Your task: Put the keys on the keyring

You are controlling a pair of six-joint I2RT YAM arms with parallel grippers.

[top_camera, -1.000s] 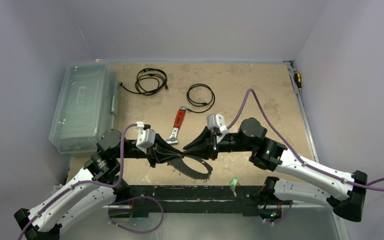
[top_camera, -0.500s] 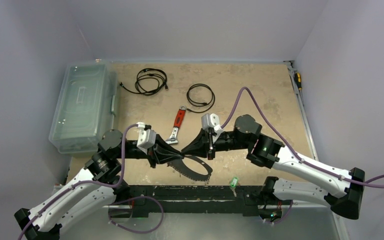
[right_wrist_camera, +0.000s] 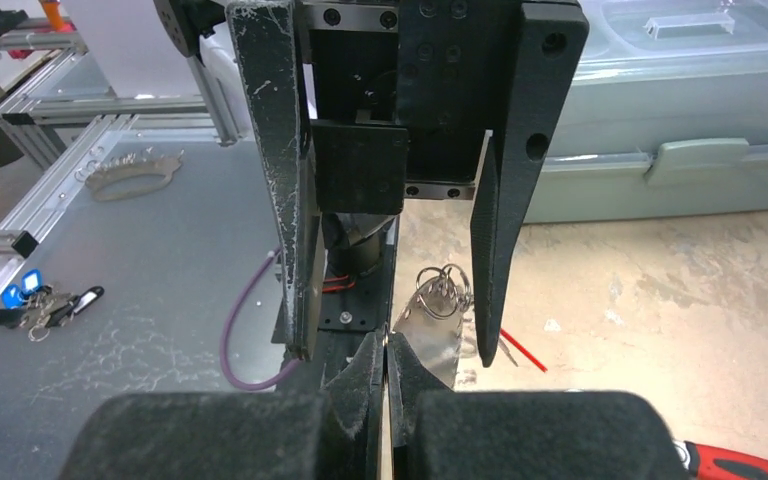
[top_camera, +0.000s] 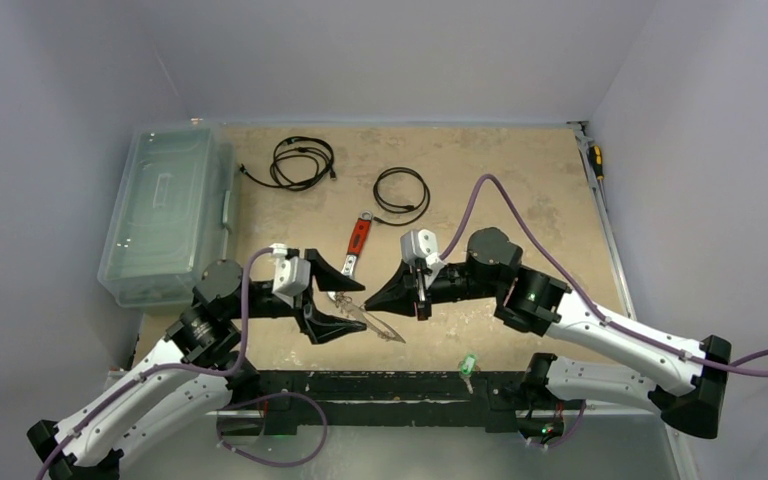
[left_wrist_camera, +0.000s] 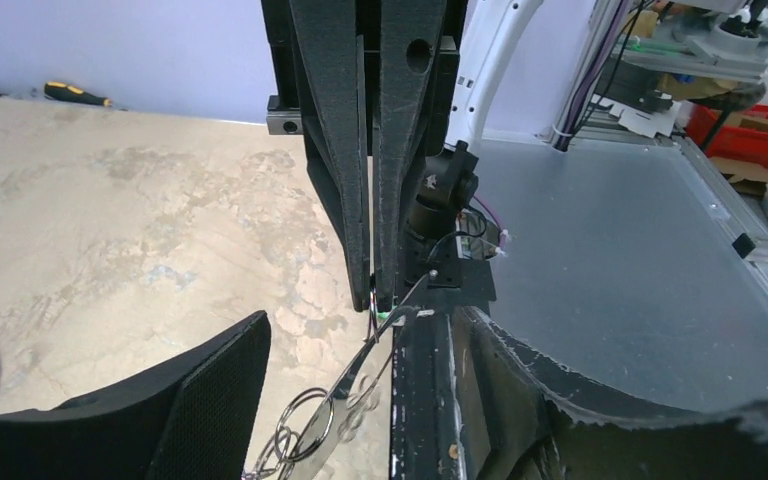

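The left gripper (top_camera: pixel 363 306) has its jaws spread wide, holding nothing. The keyring (top_camera: pixel 385 330) passes between them, close to one finger; whether it touches I cannot tell. The right gripper (left_wrist_camera: pixel 373 295) meets it tip to tip, jaws pressed together and pinching the keyring's thin silvery wire just below the wrench (top_camera: pixel 356 244). Small rings hang from the wire. A green key (top_camera: pixel 468 364) lies on the black rail, well below and right of the wrench. Left of the wrench sits a clear plastic bin (top_camera: pixel 165 215), lid on, contents indiscernible. The counter (top_camera: pixel 520 200) is mottled tan.
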